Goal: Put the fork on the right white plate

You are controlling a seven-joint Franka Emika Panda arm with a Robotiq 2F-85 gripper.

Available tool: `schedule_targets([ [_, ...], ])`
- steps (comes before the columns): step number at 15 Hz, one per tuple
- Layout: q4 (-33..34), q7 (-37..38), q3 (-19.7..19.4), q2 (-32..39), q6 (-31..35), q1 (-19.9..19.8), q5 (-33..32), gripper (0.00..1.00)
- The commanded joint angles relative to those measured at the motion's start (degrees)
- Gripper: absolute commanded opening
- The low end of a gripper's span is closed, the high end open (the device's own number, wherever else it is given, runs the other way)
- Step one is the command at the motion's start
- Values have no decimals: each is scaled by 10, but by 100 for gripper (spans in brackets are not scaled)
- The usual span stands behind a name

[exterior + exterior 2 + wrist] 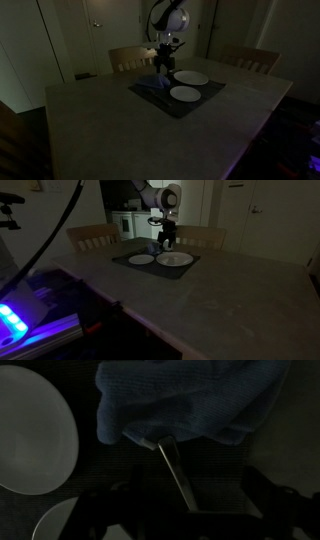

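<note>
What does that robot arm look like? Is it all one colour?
No. The arm is whitish, built of rounded, bulbous segments with darker joints. The gripper at its end is black and blocky. The dim light hides any markings.

The far plate (pixel 190 77) and the near plate (pixel 185 94) are plain white. The mat (pixel 160 102) under them is dark grey, almost black. The cloth (pixel 190 400) is blue with a soft, fuzzy weave. The fork (pixel 172 465) is dull silver-grey. The table (pixel 120 135) is pale grey, faintly mottled. The chairs (pixel 130 58) are light wood-brown. The arm (pixel 168 18) is white with black joints, and the gripper (pixel 166 50) is black. The door (pixel 95 30) is white. A light (pixel 12 320) glows blue and purple.
</note>
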Motion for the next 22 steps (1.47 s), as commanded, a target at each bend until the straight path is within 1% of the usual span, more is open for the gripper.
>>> schedule_targets([
  [1, 5, 22, -7, 13, 25, 6, -6, 100],
  [7, 0, 37, -16, 27, 88, 10, -17, 100],
  [12, 2, 30, -22, 38, 130, 5, -25, 100],
  [17, -10, 29, -28, 32, 171, 5, -27, 100],
  [19, -16, 31, -29, 27, 174, 6, -26, 100],
  [22, -27, 34, -28, 13, 152, 6, -23, 100],
])
